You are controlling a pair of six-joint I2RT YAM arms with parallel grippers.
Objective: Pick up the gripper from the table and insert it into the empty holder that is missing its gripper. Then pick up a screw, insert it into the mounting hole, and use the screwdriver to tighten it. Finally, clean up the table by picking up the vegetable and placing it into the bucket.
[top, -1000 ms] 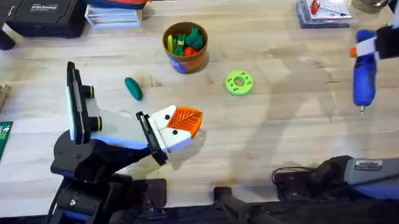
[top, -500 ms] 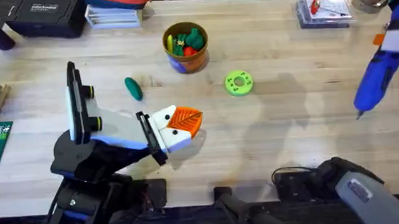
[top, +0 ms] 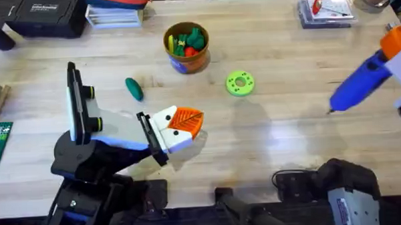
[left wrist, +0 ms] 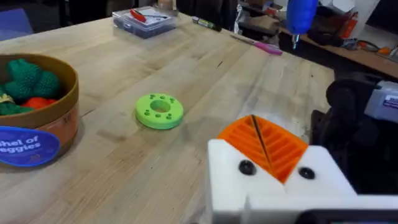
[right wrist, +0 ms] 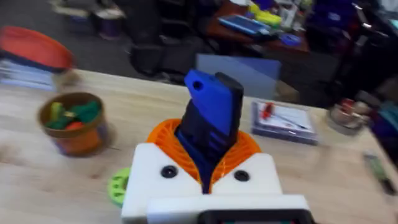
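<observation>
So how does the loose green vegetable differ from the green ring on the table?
The vegetable is dark green, solid and oblong; the ring is bright lime green, round and flat with a centre hole. The vegetable lies nearer the left arm, the ring toward the table's middle. Both lie on the bare wood, outside the bucket.

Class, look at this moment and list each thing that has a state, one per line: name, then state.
screwdriver: lifted off the table, tilted, held by the right gripper
left gripper: shut, empty, both orange pads in place
vegetable: lying on the table, outside the bucket
bucket: upright, holding toy foods
green disc: lying flat on the table
</observation>
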